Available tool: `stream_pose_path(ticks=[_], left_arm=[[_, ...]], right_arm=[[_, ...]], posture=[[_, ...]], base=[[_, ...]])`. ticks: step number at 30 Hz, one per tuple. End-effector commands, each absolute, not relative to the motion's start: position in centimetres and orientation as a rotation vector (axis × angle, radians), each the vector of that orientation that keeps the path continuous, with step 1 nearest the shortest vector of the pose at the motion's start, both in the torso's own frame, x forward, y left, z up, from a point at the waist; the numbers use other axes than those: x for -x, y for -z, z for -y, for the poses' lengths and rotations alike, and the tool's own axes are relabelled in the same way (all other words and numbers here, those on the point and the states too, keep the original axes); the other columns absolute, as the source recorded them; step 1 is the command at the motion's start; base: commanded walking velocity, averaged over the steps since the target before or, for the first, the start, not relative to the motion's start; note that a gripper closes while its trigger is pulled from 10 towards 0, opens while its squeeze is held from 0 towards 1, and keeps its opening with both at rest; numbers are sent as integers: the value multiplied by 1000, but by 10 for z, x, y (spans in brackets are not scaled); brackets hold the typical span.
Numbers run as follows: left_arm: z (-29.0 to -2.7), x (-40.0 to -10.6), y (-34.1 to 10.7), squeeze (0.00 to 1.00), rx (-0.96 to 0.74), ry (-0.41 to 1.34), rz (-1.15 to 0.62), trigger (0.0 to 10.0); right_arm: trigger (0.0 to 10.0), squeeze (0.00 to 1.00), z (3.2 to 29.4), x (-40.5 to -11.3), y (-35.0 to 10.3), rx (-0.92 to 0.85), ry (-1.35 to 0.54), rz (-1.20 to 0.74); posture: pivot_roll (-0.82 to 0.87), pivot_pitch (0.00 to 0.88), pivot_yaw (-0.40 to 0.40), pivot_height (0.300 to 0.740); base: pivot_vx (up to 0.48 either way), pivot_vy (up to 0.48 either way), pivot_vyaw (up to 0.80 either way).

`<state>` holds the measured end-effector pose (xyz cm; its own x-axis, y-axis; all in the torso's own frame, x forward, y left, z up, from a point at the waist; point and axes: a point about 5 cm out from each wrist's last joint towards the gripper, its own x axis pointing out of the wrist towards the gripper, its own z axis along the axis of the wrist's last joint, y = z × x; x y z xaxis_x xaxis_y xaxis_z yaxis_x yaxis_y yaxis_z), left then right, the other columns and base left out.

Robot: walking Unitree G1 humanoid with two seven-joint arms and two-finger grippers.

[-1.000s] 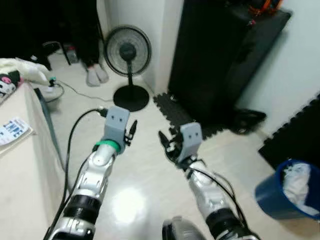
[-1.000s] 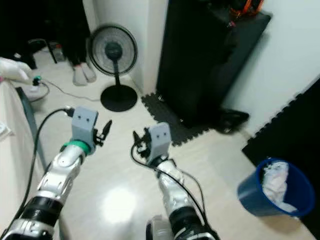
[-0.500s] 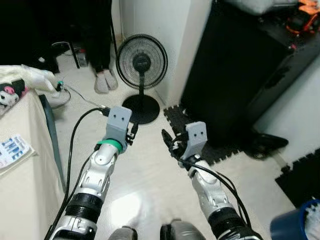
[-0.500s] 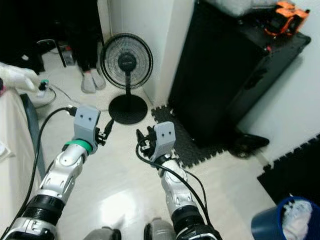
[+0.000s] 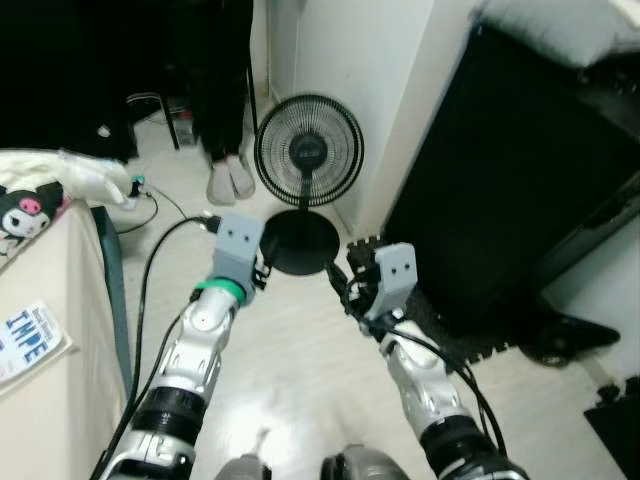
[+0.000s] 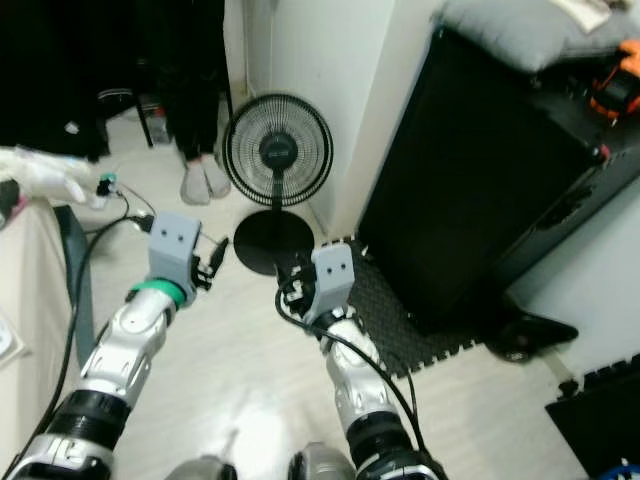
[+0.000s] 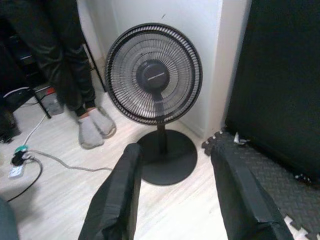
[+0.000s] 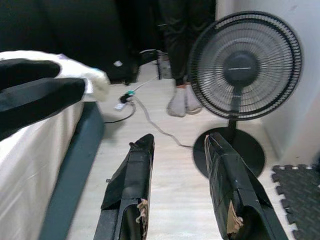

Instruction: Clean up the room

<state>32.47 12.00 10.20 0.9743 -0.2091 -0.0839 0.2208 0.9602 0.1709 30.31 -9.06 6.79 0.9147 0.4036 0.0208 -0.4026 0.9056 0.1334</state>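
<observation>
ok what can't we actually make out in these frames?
- Person by the fan: cut off above the legs by the top edge of the eye views; socked feet and dark trousers visible.
- Booklet on the bed: cut by the left edge of the left eye view, print too small to read fully.
- Orange item on the black cabinet: cut by the right edge of the right eye view.
- Left tool and right tool: both open, holding nothing.

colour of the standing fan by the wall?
Black all over: the fan has a black grille, pole and round base. Clearest in the left wrist view.
</observation>
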Motion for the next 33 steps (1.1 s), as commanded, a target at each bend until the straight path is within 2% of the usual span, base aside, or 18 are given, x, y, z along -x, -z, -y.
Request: stream_pose_path(ticks=[1, 16, 24, 28, 33], left_arm=[[-116, -323, -98, 0, -180, 235, -78, 10000], [-116, -322, -97, 0, -178, 236, -82, 10000], [-116, -322, -94, 0, -188, 248, -103, 10000], [-114, -318, -85, 0, -236, 344, -151, 10000], [-112, -316, -83, 0, -241, 371, -156, 10000]], right_arm=[[10000, 0, 96, -301, -64, -140, -399, -24], [10000, 0, 96, -300, -63, -139, -397, -31], [10000, 0, 97, -301, -62, -134, -386, -34], [10000, 0, 102, -302, -58, -119, -327, -42], [10000, 0, 103, -301, -57, -118, -319, -43]], posture=[[-25, 0, 5, 740], [-23, 2, 11, 740], [-21, 3, 28, 740], [-31, 2, 45, 740], [-32, 2, 43, 740]], base=[[352, 0, 0], [345, 0, 0], [0, 0, 0], [0, 0, 0], [0, 0, 0]])
